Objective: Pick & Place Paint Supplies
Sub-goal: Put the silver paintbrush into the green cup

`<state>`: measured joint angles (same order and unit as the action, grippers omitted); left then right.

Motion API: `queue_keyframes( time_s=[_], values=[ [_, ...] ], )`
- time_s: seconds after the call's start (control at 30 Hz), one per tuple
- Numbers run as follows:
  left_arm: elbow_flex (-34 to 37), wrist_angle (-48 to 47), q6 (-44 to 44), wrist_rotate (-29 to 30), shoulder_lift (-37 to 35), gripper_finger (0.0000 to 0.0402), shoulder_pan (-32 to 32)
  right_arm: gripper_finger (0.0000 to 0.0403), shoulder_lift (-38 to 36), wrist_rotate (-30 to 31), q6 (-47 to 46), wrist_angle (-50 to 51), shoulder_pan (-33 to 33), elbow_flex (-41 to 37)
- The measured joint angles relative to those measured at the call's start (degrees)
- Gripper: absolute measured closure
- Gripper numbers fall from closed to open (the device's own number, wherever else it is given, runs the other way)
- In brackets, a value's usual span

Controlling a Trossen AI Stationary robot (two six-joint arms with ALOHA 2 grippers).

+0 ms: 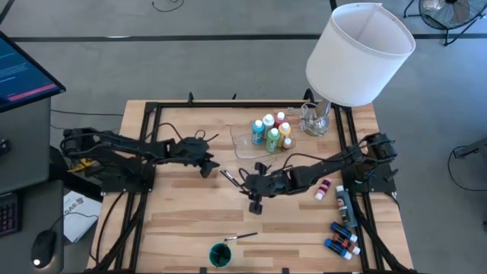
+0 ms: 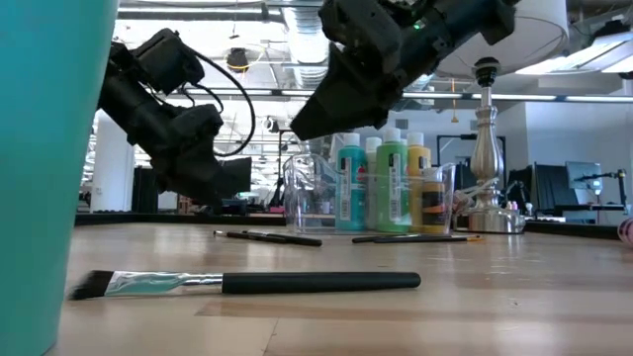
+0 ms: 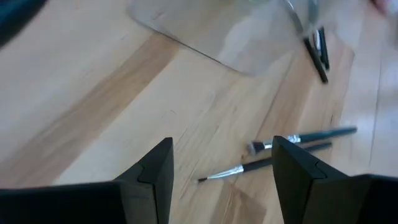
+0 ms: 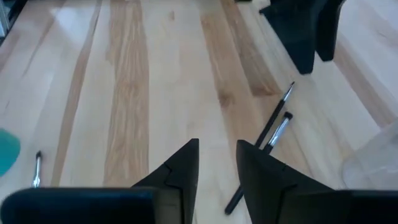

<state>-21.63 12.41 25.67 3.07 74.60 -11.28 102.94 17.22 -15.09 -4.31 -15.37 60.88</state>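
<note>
thin dark brushes, pale grained wood table, clear plastic tray

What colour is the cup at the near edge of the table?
Teal green cup; the high view shows it best.

My arms are dark, near-black jointed links with black cables looping along them, each mounted on a black frame at the table edge. My left gripper has two matte black wedge fingers with stepped tips; my right gripper has the same angular black fingers
</note>
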Motion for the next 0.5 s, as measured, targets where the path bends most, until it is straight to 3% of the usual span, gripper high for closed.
queue_keyframes(
  time_s=[0.17,0.33,0.5],
  values=[
    [0.0,0.2,-5.3,0.0,-2.2,0.0238,2.2,0.0307,0.2,3.9,1.6,0.9,-4.1,-0.3],
    [0.0,0.5,-8.7,0.0,-5.8,0.0238,3.4,0.0306,1.5,3.8,10.8,-0.1,-9.2,-0.4],
    [0.0,2.0,-10.2,0.1,-7.5,0.0238,3.8,0.0306,1.5,3.8,19.6,-8.6,-12.8,-0.4]
  ],
)
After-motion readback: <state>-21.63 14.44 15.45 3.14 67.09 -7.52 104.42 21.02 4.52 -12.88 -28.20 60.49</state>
